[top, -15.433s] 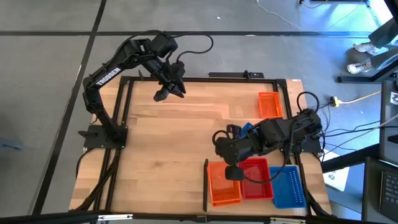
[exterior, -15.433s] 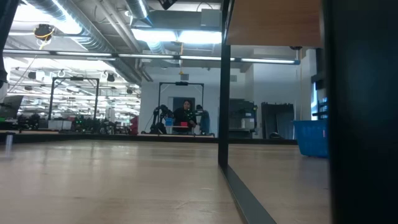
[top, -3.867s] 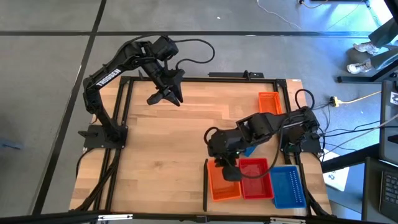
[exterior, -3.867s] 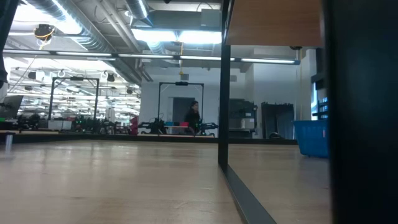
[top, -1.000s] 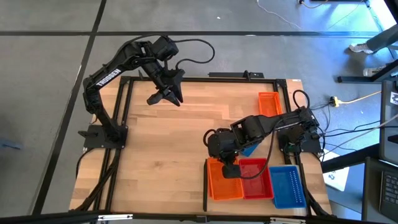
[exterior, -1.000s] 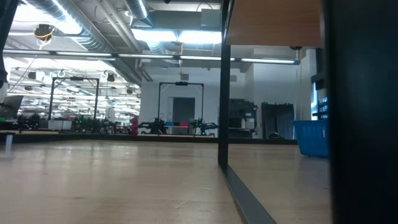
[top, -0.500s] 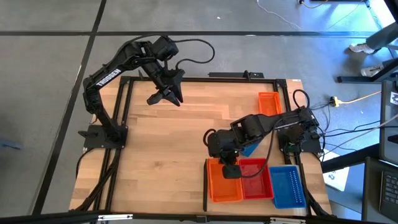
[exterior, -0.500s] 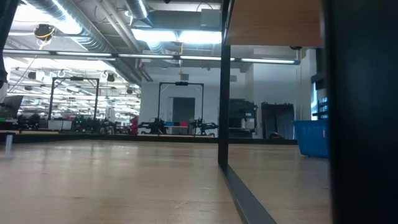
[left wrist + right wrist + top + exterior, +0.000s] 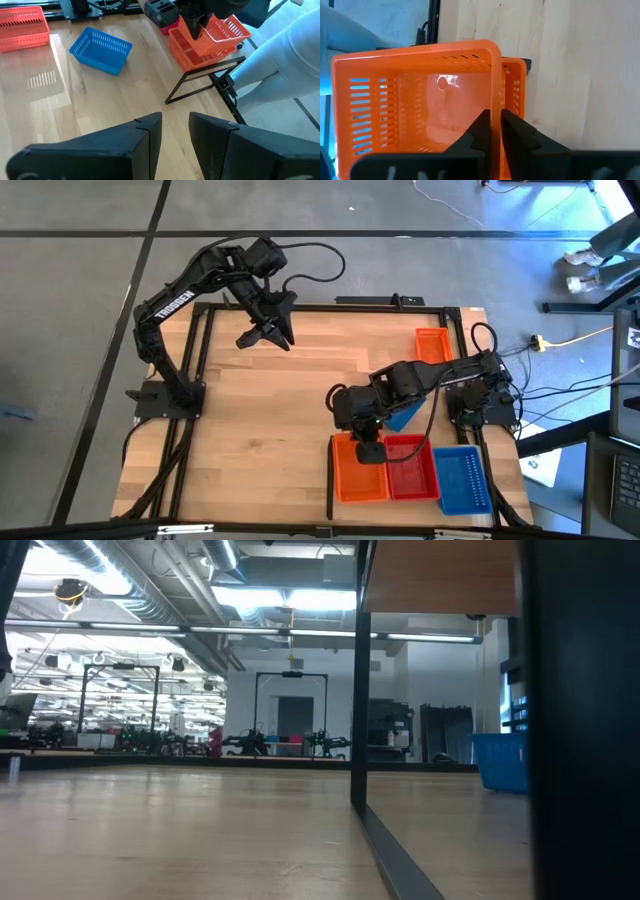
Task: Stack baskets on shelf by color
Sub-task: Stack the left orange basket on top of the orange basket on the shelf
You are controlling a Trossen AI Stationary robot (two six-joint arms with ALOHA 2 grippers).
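Right hand (image 9: 492,131): fingers pinch one wall of an orange basket (image 9: 420,100); narrow gap only, the wall sits between them
Held basket: tilted, hanging low over the orange stack (image 9: 357,473) at the near edge of the shelf (image 9: 290,400), partly overlapping the basket under it; not seated flat. Release may be starting, cannot confirm
Stack position: just right of the short black divider strip (image 9: 331,477)
Red stack (image 9: 410,467): touching the orange stack on its right
Blue stack (image 9: 462,480): next in the row, at the shelf's right near corner
Loose blue basket (image 9: 100,49): upright on the boards, just behind the right arm, near the stacks
Loose orange basket (image 9: 432,347): far right edge of the shelf, well apart from the stacks
Left hand (image 9: 265,335): fingers spread, empty, parked above the far left part of the shelf, well apart from every basket
Progress (judgement): three colour piles exist; the layers in each cannot be counted from above
Left to do (judgement): settle and let go of the held orange one, then one blue and one orange to their piles
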